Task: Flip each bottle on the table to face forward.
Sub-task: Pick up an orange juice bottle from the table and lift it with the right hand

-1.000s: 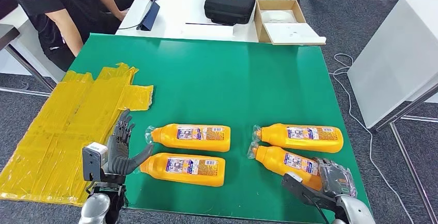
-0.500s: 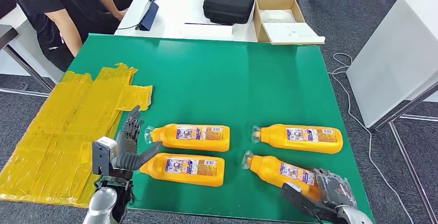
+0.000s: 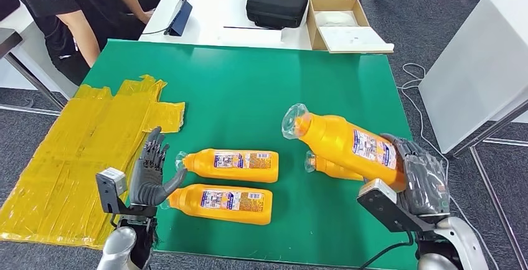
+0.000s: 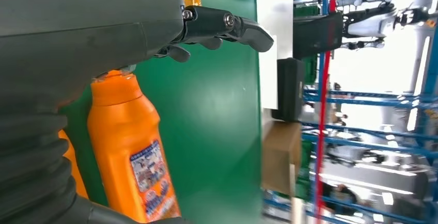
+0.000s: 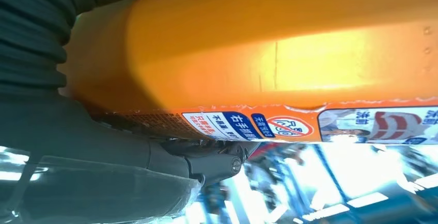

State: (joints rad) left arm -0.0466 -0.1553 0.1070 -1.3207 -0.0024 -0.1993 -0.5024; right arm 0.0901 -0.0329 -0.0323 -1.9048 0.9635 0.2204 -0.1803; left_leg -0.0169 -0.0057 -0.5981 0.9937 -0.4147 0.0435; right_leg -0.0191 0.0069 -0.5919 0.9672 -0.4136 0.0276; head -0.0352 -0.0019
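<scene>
On the green rectangular table point(image 3: 249, 96) lie a crumpled sheet of yellow plastic film point(image 3: 81, 152) at the left edge and 3 orange plastic bottles with printed labels; a 4th is lifted off the surface. Beyond the far edge stands a white table point(image 3: 218, 9) carrying a black zipped case point(image 3: 277, 4), an open cardboard box point(image 3: 344, 26) with a white object inside, and a dark flat device point(image 3: 180, 18). A person in a black shirt point(image 3: 59, 15) sits at its left end.

The lifted orange bottle point(image 3: 345, 145) hangs tilted above the table's right part, its cap end wrapped in clear film and pointing up and left. The right hand point(image 3: 418, 176) grips it at its base, fingers wrapped around the body. Directly beneath, partly hidden by it, lies the right flat bottle point(image 3: 330, 168).

Left of centre, the far left bottle point(image 3: 231, 165) and the near left bottle point(image 3: 224, 203) lie side by side, caps pointing left. The left hand point(image 3: 149, 173) hovers just beside their caps, fingers spread and holding nothing.
</scene>
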